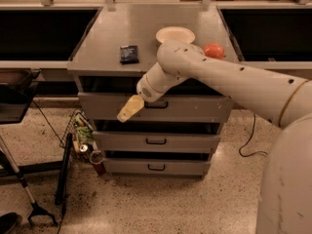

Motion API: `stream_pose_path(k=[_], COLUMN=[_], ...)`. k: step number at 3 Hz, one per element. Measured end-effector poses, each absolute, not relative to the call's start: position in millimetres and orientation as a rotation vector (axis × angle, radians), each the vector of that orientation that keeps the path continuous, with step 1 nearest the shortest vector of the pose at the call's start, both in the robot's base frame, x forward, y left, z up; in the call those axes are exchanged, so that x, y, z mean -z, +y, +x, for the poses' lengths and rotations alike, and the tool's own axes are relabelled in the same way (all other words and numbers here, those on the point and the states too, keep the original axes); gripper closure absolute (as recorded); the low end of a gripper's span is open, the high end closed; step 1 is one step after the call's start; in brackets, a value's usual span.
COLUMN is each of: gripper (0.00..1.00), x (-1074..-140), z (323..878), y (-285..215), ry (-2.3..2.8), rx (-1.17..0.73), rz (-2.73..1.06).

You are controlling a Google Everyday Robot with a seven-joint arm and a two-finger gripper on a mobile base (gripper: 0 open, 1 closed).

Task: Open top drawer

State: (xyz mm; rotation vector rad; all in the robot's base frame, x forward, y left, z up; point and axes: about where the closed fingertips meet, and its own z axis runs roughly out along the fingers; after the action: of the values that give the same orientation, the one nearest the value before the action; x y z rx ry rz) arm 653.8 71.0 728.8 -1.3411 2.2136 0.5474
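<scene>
Nearest us, at the right, the robot's pale rounded body (287, 179) fills the corner. Its arm (229, 79) reaches leftward across a grey cabinet. On the speckled floor at the near left lies a black long-handled tool (63, 172), and a wire basket (78, 130) of clutter sits just beside the cabinet.

Going farther, we meet the bottom drawer (185, 166), the middle drawer (195, 141), then the top drawer (195, 108), the tallest of the three. We judge it not yet clearly pulled out.

The yellowish pincer (129, 109) hangs before the left half of that drawer's front, slanting down and left, just left of the small black handle (157, 105). It is released, but we cannot tell whether it touches the front.

Farthest, on the desk (97, 38), rest a black packet (129, 53), a pale plate (175, 34) and an orange ball (213, 50).

The risks, as we judge them:
- A pull begun from here would catch nothing, since the pincer sits off the handle.
- Hooking only the handle's left end could skew the drawer and jam it.
- The arm passes close to the ball and plate, so a sharp tug might knock them.
</scene>
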Motion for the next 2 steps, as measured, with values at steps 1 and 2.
stream_pose_path(k=[1, 2], gripper=[0.0, 0.0], x=[-747.4, -749.2], z=[666.6, 673.3], y=[76.3, 81.3], ry=[2.156, 2.144], rx=[-0.51, -0.483], rz=[-1.277, -1.28])
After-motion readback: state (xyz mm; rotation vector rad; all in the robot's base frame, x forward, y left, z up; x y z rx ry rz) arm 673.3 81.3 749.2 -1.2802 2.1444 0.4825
